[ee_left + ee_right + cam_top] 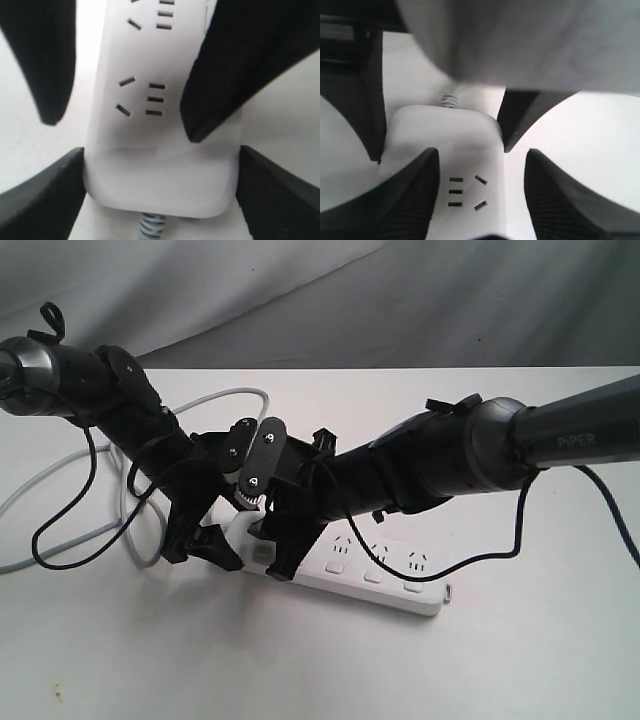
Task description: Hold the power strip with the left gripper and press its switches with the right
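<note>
The white power strip [385, 575] lies on the table, its cord end under both grippers. My left gripper [222, 543] is shut on that end [160, 180], its fingers [45, 197] pressed against both sides. My right gripper [481, 160] is open over the first outlet [465, 192]. One of its fingers [235, 75] covers the strip's button edge; the other [45, 60] hangs beside the strip. Whether that finger touches a switch is hidden. Three switches [373, 577] show further along.
The strip's grey cord [215, 394] loops over the table behind and left of the arms, leaving the strip at a ribbed sleeve [150, 225]. A black arm cable [60, 550] lies at the left, another [480, 560] sags over the strip's far end. Grey cloth backs the table.
</note>
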Tool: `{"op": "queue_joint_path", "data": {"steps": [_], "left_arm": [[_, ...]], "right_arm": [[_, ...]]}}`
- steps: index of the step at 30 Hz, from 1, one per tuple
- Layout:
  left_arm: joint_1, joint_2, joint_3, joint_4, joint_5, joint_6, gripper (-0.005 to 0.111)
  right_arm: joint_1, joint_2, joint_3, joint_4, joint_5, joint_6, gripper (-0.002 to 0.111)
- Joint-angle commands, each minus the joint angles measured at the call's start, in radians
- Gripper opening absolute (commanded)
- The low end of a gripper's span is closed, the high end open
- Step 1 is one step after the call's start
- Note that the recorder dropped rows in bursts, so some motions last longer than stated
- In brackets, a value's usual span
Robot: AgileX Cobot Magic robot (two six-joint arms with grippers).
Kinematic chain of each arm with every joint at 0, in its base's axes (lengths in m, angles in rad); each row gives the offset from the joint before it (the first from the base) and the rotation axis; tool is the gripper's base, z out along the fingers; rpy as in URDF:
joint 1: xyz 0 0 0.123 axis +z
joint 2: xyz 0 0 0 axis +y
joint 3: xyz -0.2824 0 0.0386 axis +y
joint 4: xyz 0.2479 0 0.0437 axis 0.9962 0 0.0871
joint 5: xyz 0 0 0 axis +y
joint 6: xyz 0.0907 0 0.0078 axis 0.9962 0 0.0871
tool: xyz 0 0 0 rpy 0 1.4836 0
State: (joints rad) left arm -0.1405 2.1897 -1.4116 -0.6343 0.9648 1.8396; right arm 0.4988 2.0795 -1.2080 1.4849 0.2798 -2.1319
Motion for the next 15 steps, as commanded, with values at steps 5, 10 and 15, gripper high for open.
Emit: {"op": "queue_joint_path", "data": {"steps": [5,10,15], "left_arm": [[-0.004,-0.001,-0.001,0.023,-0.001,-0.005,0.067],[-0.004,-0.001,-0.001,0.023,-0.001,-0.005,0.067],[-0.004,-0.001,-0.001,0.023,-0.001,-0.005,0.067]], "right_arm": [[0.011,-0.002,-0.004,-0.041,-0.003,-0.011,0.049],[0.015,-0.002,0.001,-0.05,-0.003,-0.011,0.049],[0.017,-0.002,0.025,-0.066,-0.003,-0.011,0.049]]}}
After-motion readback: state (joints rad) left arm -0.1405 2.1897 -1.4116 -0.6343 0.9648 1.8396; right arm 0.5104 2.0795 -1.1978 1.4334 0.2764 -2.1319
